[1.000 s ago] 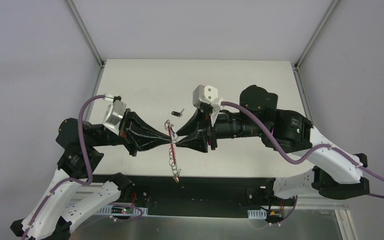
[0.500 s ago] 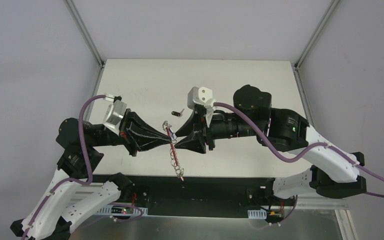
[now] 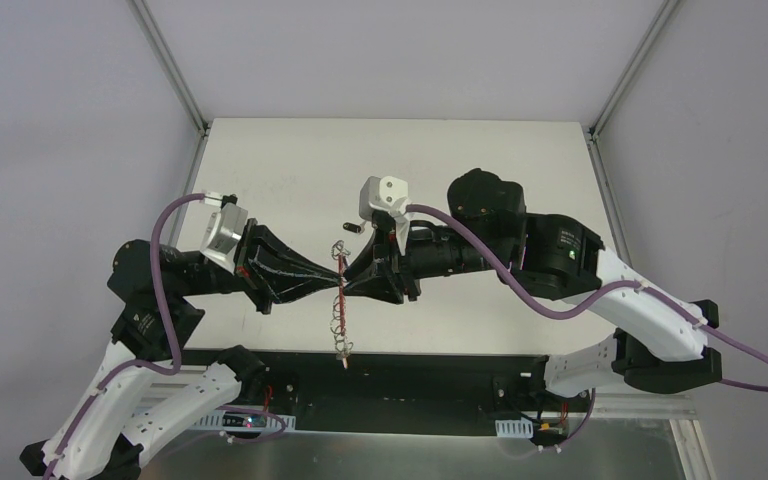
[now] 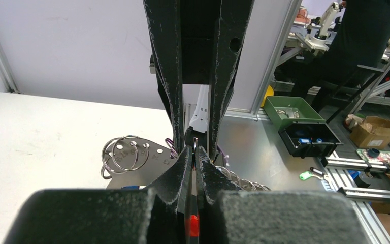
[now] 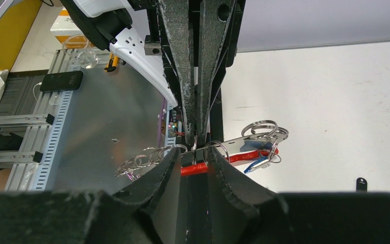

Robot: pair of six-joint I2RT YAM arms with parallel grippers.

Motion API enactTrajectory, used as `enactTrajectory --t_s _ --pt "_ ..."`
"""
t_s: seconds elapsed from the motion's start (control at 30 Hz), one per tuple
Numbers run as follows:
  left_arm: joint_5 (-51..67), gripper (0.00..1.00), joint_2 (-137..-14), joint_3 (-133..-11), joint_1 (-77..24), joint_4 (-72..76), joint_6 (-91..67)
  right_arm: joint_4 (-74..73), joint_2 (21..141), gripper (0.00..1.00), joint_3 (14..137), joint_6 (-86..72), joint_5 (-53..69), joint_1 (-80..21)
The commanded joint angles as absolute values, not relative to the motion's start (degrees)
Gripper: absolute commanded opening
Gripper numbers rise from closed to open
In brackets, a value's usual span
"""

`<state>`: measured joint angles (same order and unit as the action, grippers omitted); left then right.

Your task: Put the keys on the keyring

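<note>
- Red strap (image 4: pixel 193 224) of the keyring (image 3: pixel 340 318) sits pinched in the fully closed left gripper (image 3: pixel 334 284), a grip the left wrist camera shows. From overhead, the bunch dangles over the near edge of the table (image 3: pixel 290 170).
- Right wrist view alone picks out a blue-headed key (image 5: pixel 249 154) beside the rings. It also shows the right gripper (image 3: pixel 352 287) part-open, its pads apart either side of the strap.
- Black-headed key (image 5: pixel 360 182) lies loose on the table, farther off.
- Both arms reach inward, roughly level, fingertips meeting nose to nose mid-table.
</note>
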<state>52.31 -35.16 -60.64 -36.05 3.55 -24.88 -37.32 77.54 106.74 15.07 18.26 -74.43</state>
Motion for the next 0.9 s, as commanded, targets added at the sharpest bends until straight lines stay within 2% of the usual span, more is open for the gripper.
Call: enactTrajectory --t_s 0.0,0.1,0.27,0.37,0.47,0.83,0.87 --pt "51.2 0.00 -34.4 -63.0 -36.6 6.0 -23.6 -36.6 76.4 0.29 108.1 14.8 18.8 -74.4" --pt "50.9 0.00 -34.5 -63.0 -36.6 5.9 -23.5 -36.5 76.4 0.27 108.0 14.8 19.1 -74.3" --pt "50.6 0.00 -34.5 -62.9 -36.6 6.0 -23.4 -36.7 77.1 0.16 108.5 14.8 19.9 -74.3" --pt "50.3 0.00 -34.4 -62.9 -36.6 6.0 -23.4 -36.8 77.5 0.14 108.7 14.9 20.3 -74.4" --pt "50.3 0.00 -34.4 -62.9 -36.6 6.0 -23.3 -37.2 77.9 0.00 109.0 15.1 20.6 -74.4" --pt "52.0 0.00 -34.4 -62.6 -36.6 6.9 -22.6 -33.1 74.4 0.00 103.4 15.4 17.6 -74.4" --pt "51.7 0.06 -34.2 -62.6 -36.6 6.5 -22.1 -32.5 73.7 0.00 102.6 15.3 16.5 -74.3"
